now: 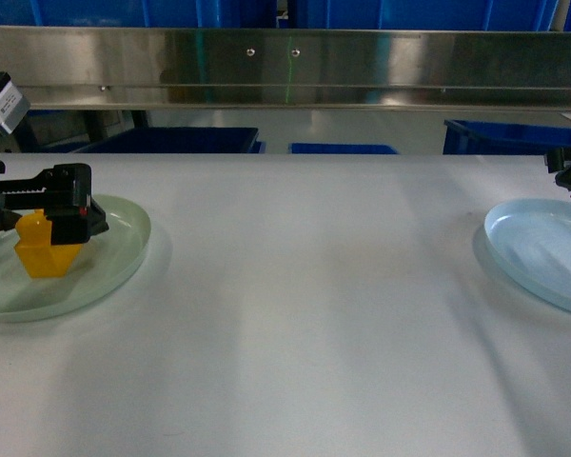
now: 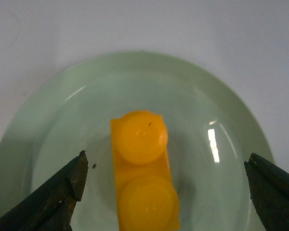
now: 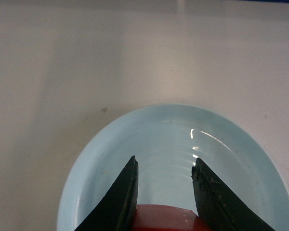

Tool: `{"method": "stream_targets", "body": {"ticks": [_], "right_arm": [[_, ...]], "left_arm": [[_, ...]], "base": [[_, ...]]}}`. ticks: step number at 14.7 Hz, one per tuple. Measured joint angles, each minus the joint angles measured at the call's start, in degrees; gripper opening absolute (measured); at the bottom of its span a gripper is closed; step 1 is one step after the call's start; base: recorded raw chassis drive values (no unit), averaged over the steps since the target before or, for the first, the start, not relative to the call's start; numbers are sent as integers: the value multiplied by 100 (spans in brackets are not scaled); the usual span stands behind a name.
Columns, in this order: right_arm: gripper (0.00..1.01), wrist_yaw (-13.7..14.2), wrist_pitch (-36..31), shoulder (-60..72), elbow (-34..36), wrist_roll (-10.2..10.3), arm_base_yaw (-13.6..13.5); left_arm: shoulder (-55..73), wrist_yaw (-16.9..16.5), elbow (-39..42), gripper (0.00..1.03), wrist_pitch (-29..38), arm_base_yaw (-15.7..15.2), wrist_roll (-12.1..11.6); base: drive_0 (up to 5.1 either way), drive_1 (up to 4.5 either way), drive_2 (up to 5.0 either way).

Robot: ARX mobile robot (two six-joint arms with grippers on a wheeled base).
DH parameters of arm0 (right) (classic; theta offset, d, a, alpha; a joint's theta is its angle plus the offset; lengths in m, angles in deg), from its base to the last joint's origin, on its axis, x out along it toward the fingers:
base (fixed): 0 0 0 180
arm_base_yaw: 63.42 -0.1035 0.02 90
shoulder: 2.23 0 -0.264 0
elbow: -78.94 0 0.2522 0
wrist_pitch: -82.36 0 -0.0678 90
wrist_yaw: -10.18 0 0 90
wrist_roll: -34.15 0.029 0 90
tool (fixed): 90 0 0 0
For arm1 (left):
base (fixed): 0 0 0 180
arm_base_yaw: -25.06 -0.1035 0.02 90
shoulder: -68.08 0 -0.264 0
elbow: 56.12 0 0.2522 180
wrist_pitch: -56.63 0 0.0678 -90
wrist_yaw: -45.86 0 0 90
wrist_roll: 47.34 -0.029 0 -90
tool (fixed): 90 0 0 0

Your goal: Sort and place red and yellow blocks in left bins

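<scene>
While both blocks sat away from any bin, the sort was judged barely begun: 0 of 2 placed.

Left gripper (image 2: 166,180): jaws spread wide, straddling the yellow block (image 2: 143,169) without contact, in the left wrist view. Block upright, 2 studs up, resting on the green plate (image 2: 62,101). Grasp not yet made.

Right gripper (image 3: 164,190): jaws close together with the red block (image 3: 164,217) between their bases, above the blue plate (image 3: 149,134). Appeared to be clamped on the block, though only its top edge showed. In the head view this gripper sat at the frame's right edge, mostly cut off.

Remaining, by judgement: close on yellow, lift both, carry to the bins, release.

Surface: table (image 1: 305,314) plain white, matte, soft shadows. Beyond its far edge ran a steel rail (image 1: 285,62), with blue bins (image 1: 171,141) below and behind it. Which bin takes which colour could not be told.
</scene>
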Motion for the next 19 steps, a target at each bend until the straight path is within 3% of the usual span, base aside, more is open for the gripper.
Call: {"method": "stream_targets", "body": {"ticks": [4, 14, 16, 17, 18, 19], "right_arm": [[28, -13, -107, 48, 275, 4, -17], [28, -24, -87, 127, 269, 42, -175], [28, -24, -76, 164, 223, 42, -201], [28, -22, -52, 175, 216, 42, -205], [28, -20, -39, 175, 186, 42, -208], [28, -20, -35, 175, 184, 42, -214]], "left_arm": [[-136, 120, -597, 98, -1235, -177, -15], [894, 146, -1108, 96, -1010, -205, -160], [1016, 138, -1220, 78, -1093, -240, -157], [1038, 144, -1235, 60, -1045, -269, -157], [1058, 127, -1239, 33, -1010, -280, -157], [1060, 87, -1257, 27, -1010, -289, -157]], "base": [[0, 0, 0], [0, 0, 0], [0, 0, 0], [0, 0, 0], [0, 0, 0], [0, 0, 0]]}}
